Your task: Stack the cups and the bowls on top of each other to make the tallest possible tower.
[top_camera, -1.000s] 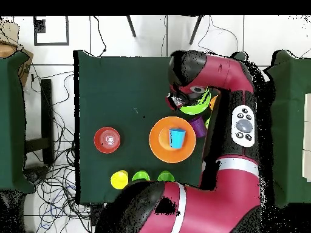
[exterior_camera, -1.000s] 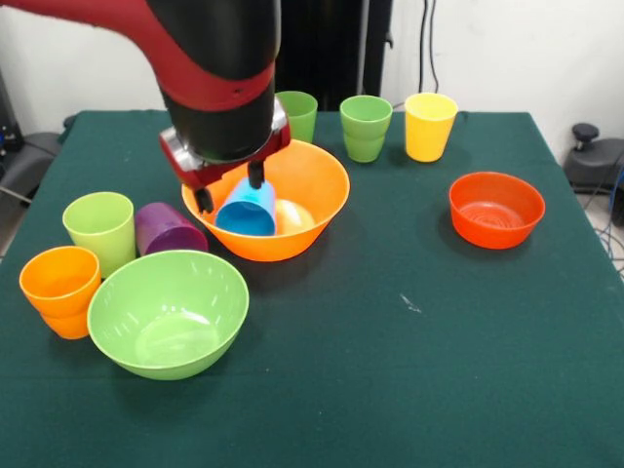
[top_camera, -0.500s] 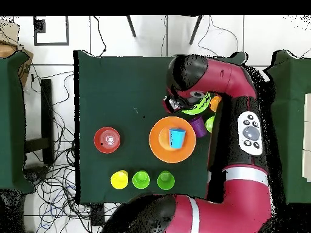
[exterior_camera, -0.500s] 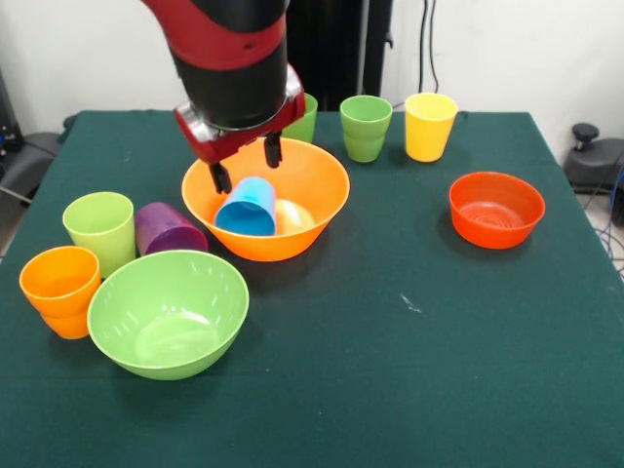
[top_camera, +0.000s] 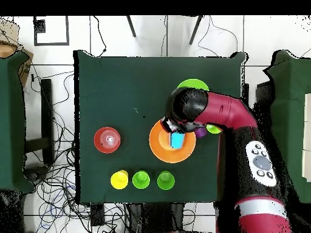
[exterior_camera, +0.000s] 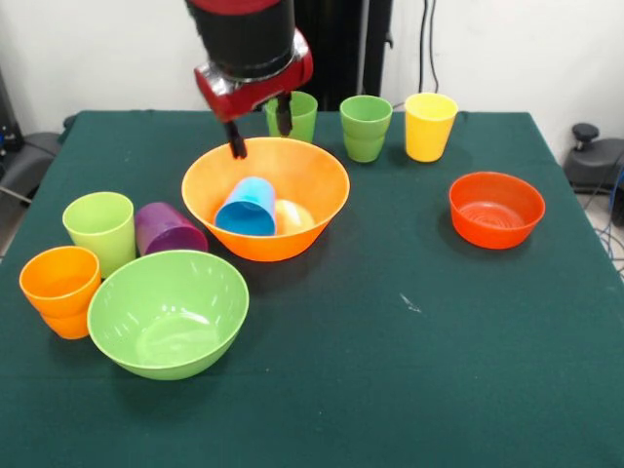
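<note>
Front view puts the gripper in the upper middle of the frame, its two dark fingers spread apart and grasping nothing, hanging above the far rim of the large orange bowl. Inside that bowl a blue cup lies tipped on its side — not upright — next to a pale yellowish thing that cannot be made out. At the left stand a lime cup, a purple cup on its side, an orange cup and the large lime-green bowl. Along the top of the table stand two green cups and a yellow cup; the red-orange bowl sits alone at the right.

My judgement of the risk: the blue cup leaning on the bowl's curved wall makes a poor base, so anything set on it would likely slide or roll. A descent by the gripper near the rim could also tip or push the orange bowl.

No brand, label or writing can be read on any cup, bowl or the arm.
</note>
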Tool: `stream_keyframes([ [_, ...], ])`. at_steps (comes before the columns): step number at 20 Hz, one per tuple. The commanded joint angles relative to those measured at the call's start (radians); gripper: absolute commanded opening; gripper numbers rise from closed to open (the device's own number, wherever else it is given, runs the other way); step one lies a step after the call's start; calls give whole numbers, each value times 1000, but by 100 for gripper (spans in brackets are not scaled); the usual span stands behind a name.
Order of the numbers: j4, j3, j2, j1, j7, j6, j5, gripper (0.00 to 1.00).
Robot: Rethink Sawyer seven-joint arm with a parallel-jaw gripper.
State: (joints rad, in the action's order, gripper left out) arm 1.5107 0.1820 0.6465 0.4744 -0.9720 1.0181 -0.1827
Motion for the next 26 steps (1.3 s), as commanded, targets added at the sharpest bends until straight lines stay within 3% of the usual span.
stream_keyframes([
  [1,263,117,53,-14,98,-114,-87,100],
  [5,169,131,-48,-46,81,-123,-127,100],
  [11,149,144,-83,-62,41,-159,-144,100],
  [17,92,180,-194,-15,96,-194,-165,100],
  [26,13,241,-224,44,189,-91,-197,100],
])
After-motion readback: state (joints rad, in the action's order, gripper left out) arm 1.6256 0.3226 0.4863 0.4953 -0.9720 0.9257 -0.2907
